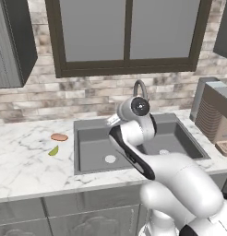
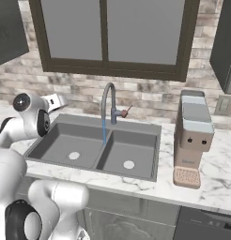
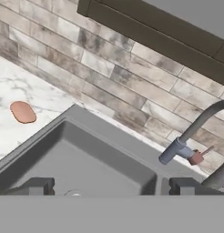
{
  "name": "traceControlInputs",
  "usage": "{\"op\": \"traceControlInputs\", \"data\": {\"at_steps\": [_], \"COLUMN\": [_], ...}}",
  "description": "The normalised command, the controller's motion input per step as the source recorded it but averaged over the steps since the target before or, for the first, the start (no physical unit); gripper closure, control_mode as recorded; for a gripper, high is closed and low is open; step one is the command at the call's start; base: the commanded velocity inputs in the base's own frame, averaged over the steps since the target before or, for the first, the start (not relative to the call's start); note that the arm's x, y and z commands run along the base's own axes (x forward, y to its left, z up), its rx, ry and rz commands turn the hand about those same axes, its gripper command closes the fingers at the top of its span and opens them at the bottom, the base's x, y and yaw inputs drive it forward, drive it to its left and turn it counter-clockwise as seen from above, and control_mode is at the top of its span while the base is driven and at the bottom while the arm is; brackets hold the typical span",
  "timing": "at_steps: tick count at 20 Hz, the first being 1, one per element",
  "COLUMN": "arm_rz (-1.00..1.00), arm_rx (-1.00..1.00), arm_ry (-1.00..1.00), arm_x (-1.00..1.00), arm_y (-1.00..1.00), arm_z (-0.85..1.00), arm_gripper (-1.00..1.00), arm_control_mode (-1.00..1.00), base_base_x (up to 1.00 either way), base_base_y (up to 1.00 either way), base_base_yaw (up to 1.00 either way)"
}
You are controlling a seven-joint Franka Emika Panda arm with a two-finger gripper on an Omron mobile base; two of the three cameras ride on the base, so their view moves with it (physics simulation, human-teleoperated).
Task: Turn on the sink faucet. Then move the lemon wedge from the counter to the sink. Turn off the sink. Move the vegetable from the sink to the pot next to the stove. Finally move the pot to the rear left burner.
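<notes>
The tall grey sink faucet (image 2: 108, 99) arches over the divider of the dark grey double sink (image 2: 56, 140), and a thin blue stream of water (image 2: 104, 132) falls from its spout. Its spray head (image 3: 172, 151) and small reddish handle (image 3: 196, 157) appear at the right of the hand view. The yellow-green lemon wedge (image 1: 53, 150) lies on the white marble counter (image 1: 23, 161), left of the sink (image 1: 87, 147). My gripper (image 3: 111, 186) hovers over the left basin's rear left part, open, with nothing between its fingers. The pot, stove and rear left burner are out of view.
A flat orange-brown oval (image 1: 59, 137) lies on the counter just behind the wedge and also appears in the hand view (image 3: 22, 112). A beige-brown appliance (image 2: 192, 136) stands on the counter right of the sink. A brick wall and a dark-framed window rise behind the faucet.
</notes>
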Motion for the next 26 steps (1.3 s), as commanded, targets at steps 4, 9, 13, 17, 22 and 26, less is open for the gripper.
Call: {"op": "traceControlInputs", "data": {"at_steps": [4,9,13,17,22,26], "arm_rz": [-0.07,-0.08,-0.02,0.00,-0.08,-0.13], "arm_rx": [0.00,0.00,0.01,0.02,0.01,0.00], "arm_ry": [0.15,0.17,0.13,0.11,0.11,0.09], "arm_x": [0.00,-0.02,-0.17,-0.12,0.00,0.00], "arm_y": [0.54,0.62,0.37,0.28,0.59,0.69], "arm_z": [-0.08,-0.02,-0.07,-0.16,-0.16,-0.14], "arm_gripper": [-1.00,-1.00,-1.00,-1.00,-1.00,-1.00], "arm_control_mode": [-1.00,-1.00,-1.00,-1.00,-1.00,-1.00], "base_base_x": [0.00,0.00,0.00,0.00,0.00,0.00], "base_base_y": [0.00,0.00,0.00,0.00,0.00,0.00], "base_base_yaw": [0.00,0.00,0.00,0.00,0.00,0.00]}}
